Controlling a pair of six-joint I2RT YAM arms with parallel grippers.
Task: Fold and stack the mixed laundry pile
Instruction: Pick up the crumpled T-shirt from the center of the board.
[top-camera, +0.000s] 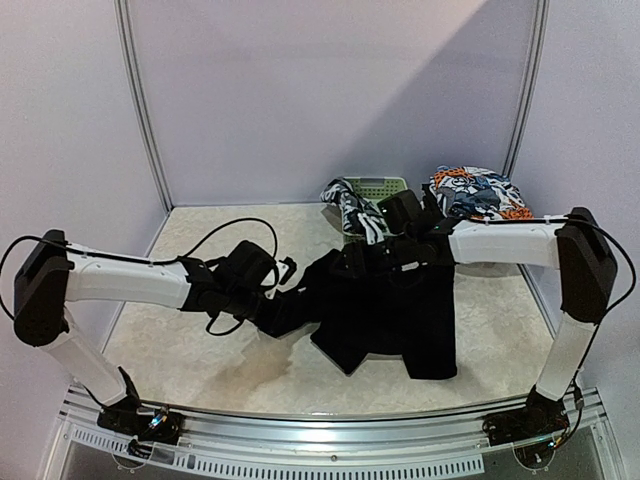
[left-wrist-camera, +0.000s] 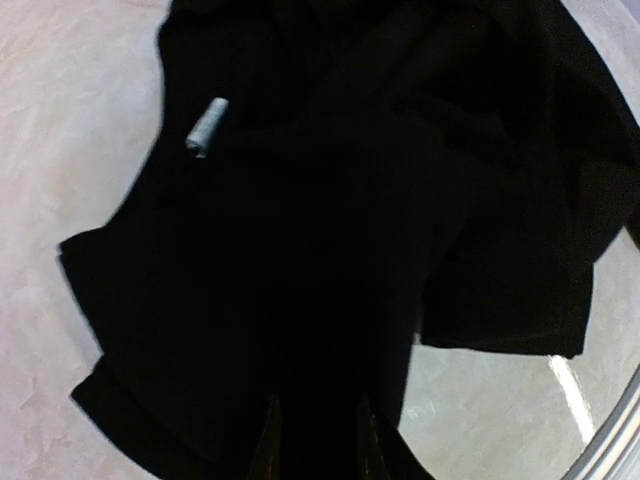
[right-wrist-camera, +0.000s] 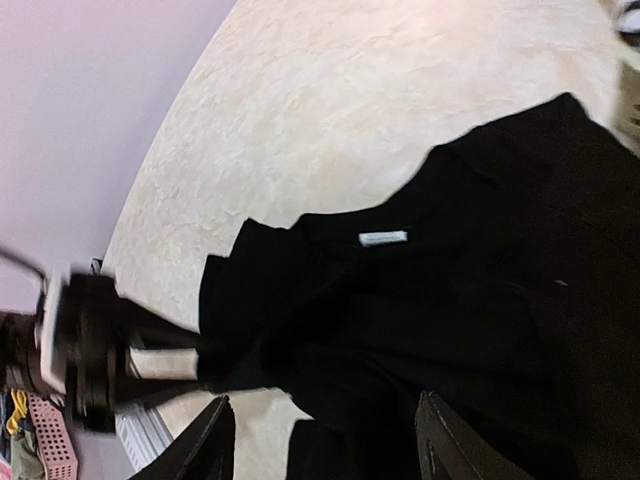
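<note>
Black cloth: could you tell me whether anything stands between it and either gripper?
Nothing visible does. The black cloth already reaches in between the fingers of the left gripper and lies below the right gripper, whose jaws stand open. Mostly bare table surrounds it.

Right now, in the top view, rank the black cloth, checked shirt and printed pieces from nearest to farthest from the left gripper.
1. black cloth, at the left gripper, centre.
2. checked shirt, back centre, over the basket.
3. printed pieces, back right.
</note>
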